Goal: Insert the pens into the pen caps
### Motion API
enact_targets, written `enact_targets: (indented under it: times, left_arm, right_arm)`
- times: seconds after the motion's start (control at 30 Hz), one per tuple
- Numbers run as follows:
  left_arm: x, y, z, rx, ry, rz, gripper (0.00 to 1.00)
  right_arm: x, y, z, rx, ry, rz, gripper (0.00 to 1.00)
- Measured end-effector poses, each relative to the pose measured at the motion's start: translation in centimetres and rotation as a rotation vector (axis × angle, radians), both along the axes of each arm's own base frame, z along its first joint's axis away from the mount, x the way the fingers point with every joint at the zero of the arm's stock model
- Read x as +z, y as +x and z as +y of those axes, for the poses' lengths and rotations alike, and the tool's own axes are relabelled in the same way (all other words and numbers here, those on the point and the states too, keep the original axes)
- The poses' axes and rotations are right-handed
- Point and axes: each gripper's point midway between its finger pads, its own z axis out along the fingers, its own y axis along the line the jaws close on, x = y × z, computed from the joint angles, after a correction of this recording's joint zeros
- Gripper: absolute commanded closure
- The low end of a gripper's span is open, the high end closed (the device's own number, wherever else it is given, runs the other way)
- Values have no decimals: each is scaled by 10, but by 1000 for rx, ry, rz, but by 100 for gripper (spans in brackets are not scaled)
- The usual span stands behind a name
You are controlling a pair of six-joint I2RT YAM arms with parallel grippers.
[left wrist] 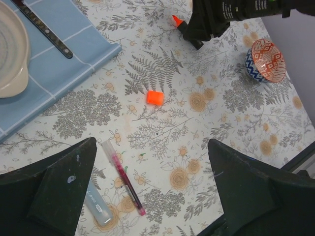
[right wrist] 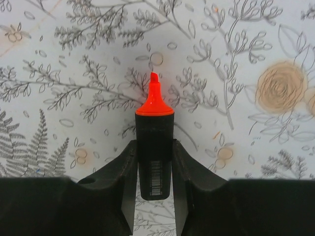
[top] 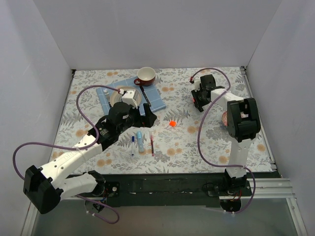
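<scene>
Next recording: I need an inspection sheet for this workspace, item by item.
Surface: floral tablecloth, lying flat.
Job's things: highlighter held, tip bare; orange cap loose on cloth; maroon pen, light-blue marker and white-and-blue pen lie side by side; other caps not made out.
Clutter: blue placemat with plate and dark cutlery piece; red cup; patterned bowl.
Grippers: left gripper open above the pens; right gripper shut on highlighter.
Cables: purple cables loop off both arms.
Surroundings: white walls.
</scene>
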Motion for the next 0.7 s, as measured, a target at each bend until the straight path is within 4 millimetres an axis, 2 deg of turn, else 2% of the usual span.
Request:
enact_targets:
  times: [0.13, 0.23, 0.33, 0.4, 0.5, 0.7]
  left_arm:
    - [-3, 2, -7, 29, -57, 65, 12]
    - [-11, 5, -18, 42, -97, 135, 14]
    - [-22, 6, -29, 41, -137, 204, 18]
    - [-27, 7, -37, 33, -165, 237, 24]
    - [-33, 11, -52, 6, -210, 268, 26]
    - [-52, 15, -77, -45, -271, 334, 32]
  right_arm:
    - [0, -38, 2, -81, 57, 13, 99]
    - [0, -86, 12, -119, 152, 46, 99]
    - [7, -126, 32, -114, 253, 54, 99]
    - [15, -147, 49, -84, 309, 45, 99]
    - [36, -178, 79, -13, 411, 8, 99]
    - [85, -213, 120, 86, 593, -74, 99]
